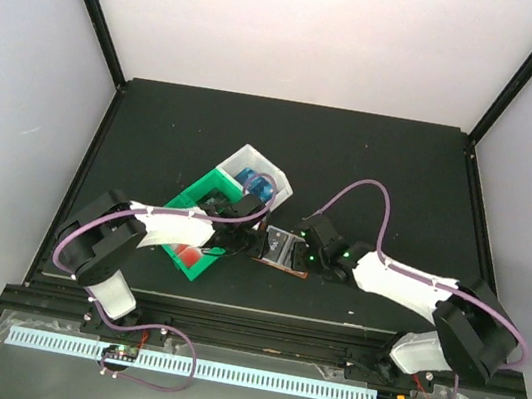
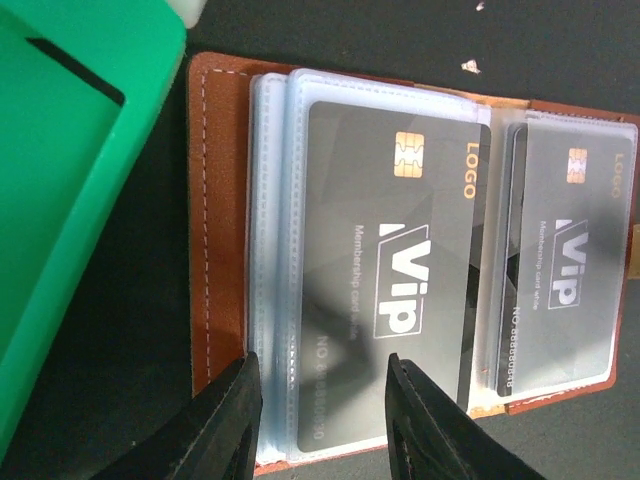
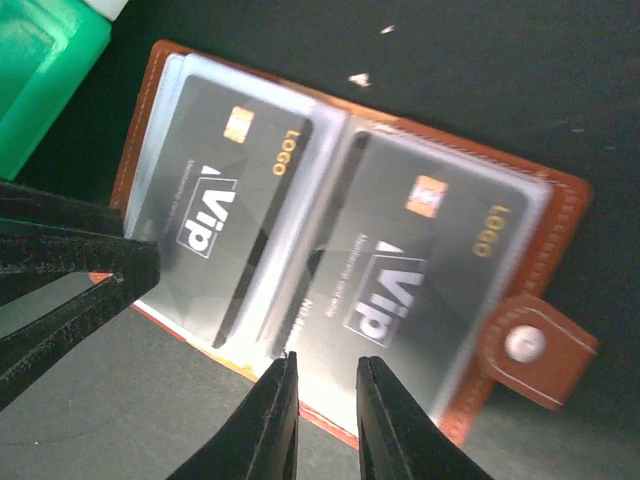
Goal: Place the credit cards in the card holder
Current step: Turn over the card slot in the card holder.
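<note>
We are hovering the left gripper [image 2: 325, 425], spread, over the card holder's [image 2: 215, 200] black card [image 2: 400, 250]; right gripper [image 3: 328, 405] at its edge, pinch unclear.

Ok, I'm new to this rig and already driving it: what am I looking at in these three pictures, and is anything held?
The machine is two small arms bolted at the table's near edge. The top picture looks down from behind them: left arm on the left, right arm on the right. The other two pictures come from a camera on each wrist, with that arm's own black jaws at the bottom. On the table lie a green-and-white tray with blue cards in it, and the brown card holder, open, showing two black cards among its clear pockets. The left jaws stand open astride one card's lower edge. The right jaws are nearly together at the holder's edge; whether they pinch anything I cannot tell.
</note>
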Robot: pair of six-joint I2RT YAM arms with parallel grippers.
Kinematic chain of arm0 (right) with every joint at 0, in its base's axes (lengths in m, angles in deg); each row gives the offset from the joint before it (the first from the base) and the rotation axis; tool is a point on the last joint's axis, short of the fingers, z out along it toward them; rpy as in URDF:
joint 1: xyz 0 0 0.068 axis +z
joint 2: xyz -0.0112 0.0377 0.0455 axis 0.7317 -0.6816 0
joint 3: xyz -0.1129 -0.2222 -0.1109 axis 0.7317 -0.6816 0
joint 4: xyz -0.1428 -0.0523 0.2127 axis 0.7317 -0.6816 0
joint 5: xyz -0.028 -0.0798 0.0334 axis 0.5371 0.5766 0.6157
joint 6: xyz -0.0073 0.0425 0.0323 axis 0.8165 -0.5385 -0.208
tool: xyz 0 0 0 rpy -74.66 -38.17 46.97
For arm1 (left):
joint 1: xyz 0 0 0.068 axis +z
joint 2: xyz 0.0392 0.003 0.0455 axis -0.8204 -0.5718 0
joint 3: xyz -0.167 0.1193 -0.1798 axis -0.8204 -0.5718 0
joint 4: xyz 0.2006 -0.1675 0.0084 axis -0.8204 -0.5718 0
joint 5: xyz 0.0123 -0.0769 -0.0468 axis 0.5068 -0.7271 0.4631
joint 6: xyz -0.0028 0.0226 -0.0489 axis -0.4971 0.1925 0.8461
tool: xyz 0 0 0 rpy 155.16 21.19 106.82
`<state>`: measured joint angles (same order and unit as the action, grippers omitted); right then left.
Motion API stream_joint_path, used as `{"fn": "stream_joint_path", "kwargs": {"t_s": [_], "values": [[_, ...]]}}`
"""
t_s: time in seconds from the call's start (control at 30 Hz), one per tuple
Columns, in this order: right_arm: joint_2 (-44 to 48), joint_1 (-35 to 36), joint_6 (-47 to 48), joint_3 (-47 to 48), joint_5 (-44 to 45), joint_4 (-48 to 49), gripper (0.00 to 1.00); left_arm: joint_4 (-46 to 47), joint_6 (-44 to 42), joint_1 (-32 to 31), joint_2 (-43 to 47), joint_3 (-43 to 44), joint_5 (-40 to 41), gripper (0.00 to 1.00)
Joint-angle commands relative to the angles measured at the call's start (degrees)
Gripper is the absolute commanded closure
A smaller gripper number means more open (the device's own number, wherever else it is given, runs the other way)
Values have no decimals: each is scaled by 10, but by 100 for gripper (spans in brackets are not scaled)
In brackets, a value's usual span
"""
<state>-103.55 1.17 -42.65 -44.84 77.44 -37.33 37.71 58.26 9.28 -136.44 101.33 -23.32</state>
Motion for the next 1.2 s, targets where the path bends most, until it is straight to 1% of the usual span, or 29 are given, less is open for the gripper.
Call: {"fn": "stream_joint_path", "kwargs": {"t_s": [0.0, 0.2, 0.3, 0.53, 0.7, 0.83, 1.17], "values": [[-47, 6, 13, 28, -52, 44, 81, 27, 16, 8, 1, -8, -29, 64], [-87, 6, 13, 41, -90, 76, 83, 28, 13, 14, 3, -12, -30, 63], [-102, 6, 13, 47, -95, 83, 83, 34, 14, 15, 2, -17, -35, 63], [-147, 6, 3, 62, -76, 67, 87, 34, 12, 17, 9, -18, -38, 62], [-164, 6, -7, 61, -43, 42, 91, 39, 11, 18, 12, -19, -47, 62], [-170, 7, -13, 58, -30, 37, 92, 45, 11, 20, 11, -20, -55, 62], [-175, 7, -16, 56, -29, 39, 92, 58, 2, 21, 29, -21, -70, 68]]}}
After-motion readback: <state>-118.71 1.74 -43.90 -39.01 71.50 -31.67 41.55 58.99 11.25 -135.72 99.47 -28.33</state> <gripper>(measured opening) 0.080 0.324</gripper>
